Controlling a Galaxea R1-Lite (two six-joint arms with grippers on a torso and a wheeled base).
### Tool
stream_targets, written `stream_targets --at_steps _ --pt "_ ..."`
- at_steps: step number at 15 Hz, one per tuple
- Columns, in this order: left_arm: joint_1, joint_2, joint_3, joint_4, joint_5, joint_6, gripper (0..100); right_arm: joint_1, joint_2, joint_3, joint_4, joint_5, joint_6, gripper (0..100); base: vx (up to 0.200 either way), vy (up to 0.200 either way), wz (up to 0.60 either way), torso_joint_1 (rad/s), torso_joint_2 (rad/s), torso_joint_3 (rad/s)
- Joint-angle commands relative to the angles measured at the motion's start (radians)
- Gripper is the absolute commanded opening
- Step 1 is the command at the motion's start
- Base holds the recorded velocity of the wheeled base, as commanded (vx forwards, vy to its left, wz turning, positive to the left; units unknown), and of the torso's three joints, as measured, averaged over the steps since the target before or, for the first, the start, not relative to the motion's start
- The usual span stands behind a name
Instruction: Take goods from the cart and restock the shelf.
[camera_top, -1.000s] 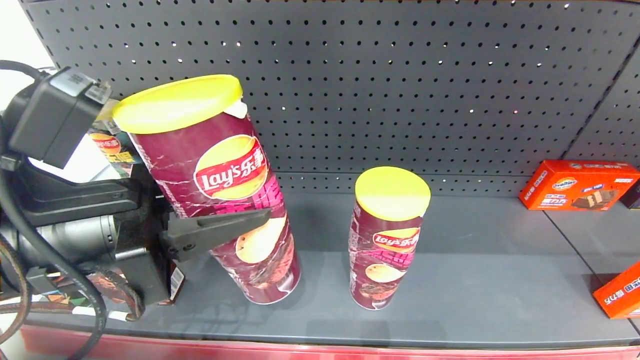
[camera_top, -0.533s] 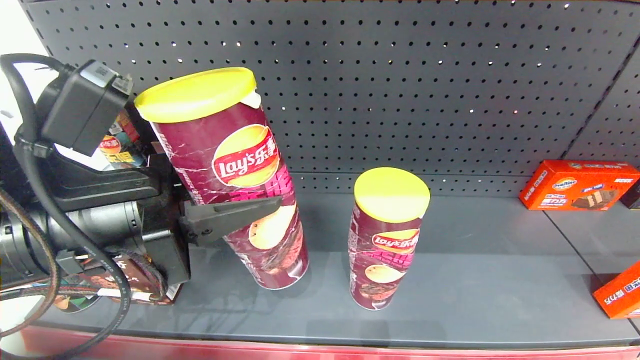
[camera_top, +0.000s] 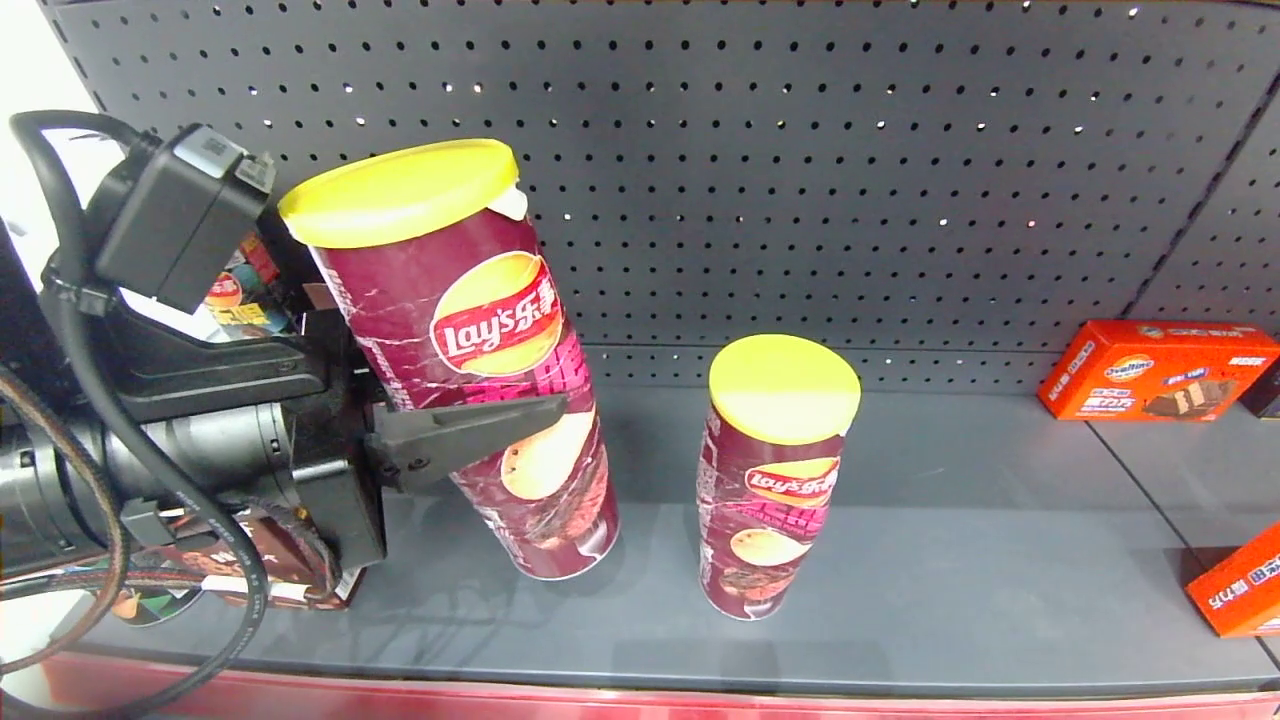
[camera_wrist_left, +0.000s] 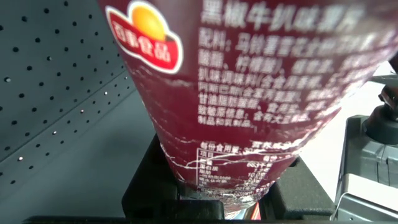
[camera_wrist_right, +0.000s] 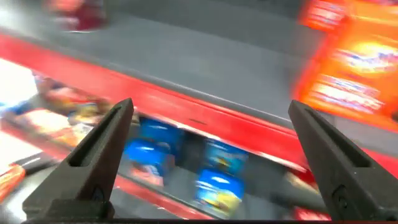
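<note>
Tipping is the chief risk on record: the held chip can (camera_top: 470, 370) leans, yellow lid toward the arm, base low over the grey shelf (camera_top: 950, 560); whether the base touches cannot be told. Released at this tilt, it would likely fall or roll. A sideways push could also knock over the standing chip can (camera_top: 775, 480), upright just beside it.

Left gripper (camera_top: 505, 400): comes in level from the left end of the shelf, fingers clamped across the can's middle, one finger in front of the label, the other hidden behind.

Right gripper (camera_wrist_right: 211, 155): fingers (camera_wrist_right: 99, 155) spread wide, holding nothing, facing the shelf's red front edge.

Other stock: orange boxes (camera_top: 1155, 368) at the far right of the shelf, well apart from both cans.
</note>
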Motion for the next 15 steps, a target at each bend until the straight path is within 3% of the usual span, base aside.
stream_targets --at_steps 1,6,8,10,15 --pt "0.000 -0.004 -0.001 0.000 0.000 0.000 0 0.000 0.002 -0.004 0.005 -0.161 0.003 100 0.000 0.000 0.00 0.000 0.00 0.000" --pt "0.002 -0.007 -0.004 0.000 0.000 -0.002 0 0.005 0.002 0.007 -0.029 -0.219 -0.012 100 0.000 0.000 0.00 0.000 0.00 0.000" --pt "0.002 -0.007 0.001 0.000 0.000 -0.002 0 0.060 0.002 0.013 -0.042 -0.049 -0.017 100 0.000 0.000 0.00 0.000 0.00 0.000" --pt "-0.001 -0.005 0.009 0.000 -0.002 0.000 0 0.082 0.002 0.015 -0.041 0.039 -0.007 100 0.000 0.000 0.00 0.000 0.00 0.000" --pt "-0.003 0.005 0.010 0.000 -0.008 0.000 0 0.141 0.002 0.015 0.021 0.093 0.052 100 0.000 0.000 0.00 0.000 0.00 0.000"
